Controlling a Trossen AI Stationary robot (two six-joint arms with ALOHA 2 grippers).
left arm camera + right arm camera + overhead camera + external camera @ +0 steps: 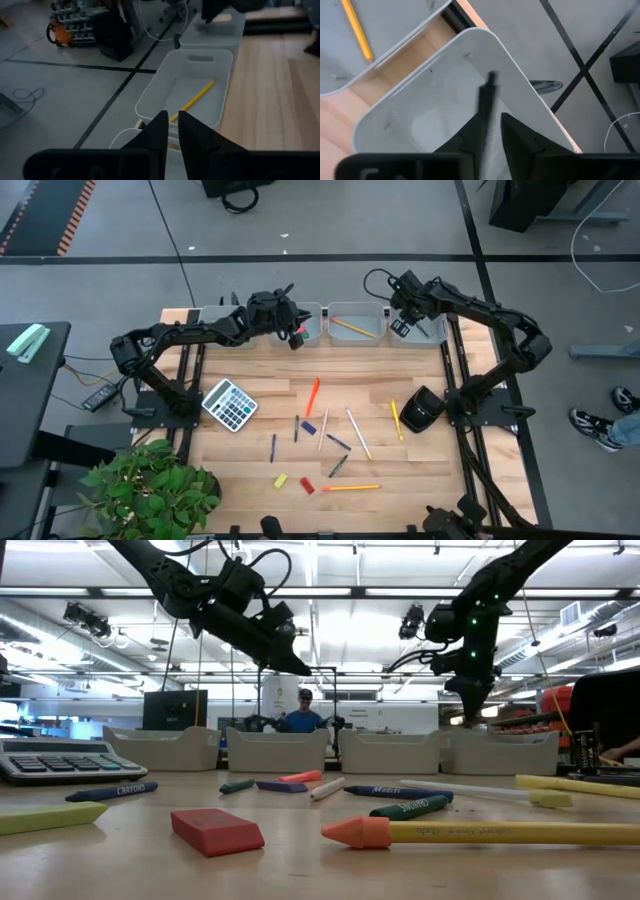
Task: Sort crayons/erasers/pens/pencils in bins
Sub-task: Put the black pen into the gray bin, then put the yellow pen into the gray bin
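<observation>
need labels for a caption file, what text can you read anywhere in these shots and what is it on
"CRAYONS" on the blue crayon lying in front of the calculator, low view.
Print on the dark crayon, the green crayon and the big yellow pencil: too blurred to read.
Calculator keys and display: too small to read.
Bins: no text visible.

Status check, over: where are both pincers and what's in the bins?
Left pincer over second bin, nearly shut, nothing seen held. Right pincer over far-right bin, dark pen between its fingers. Yellow pencil in third bin. Nothing blocking.
</observation>
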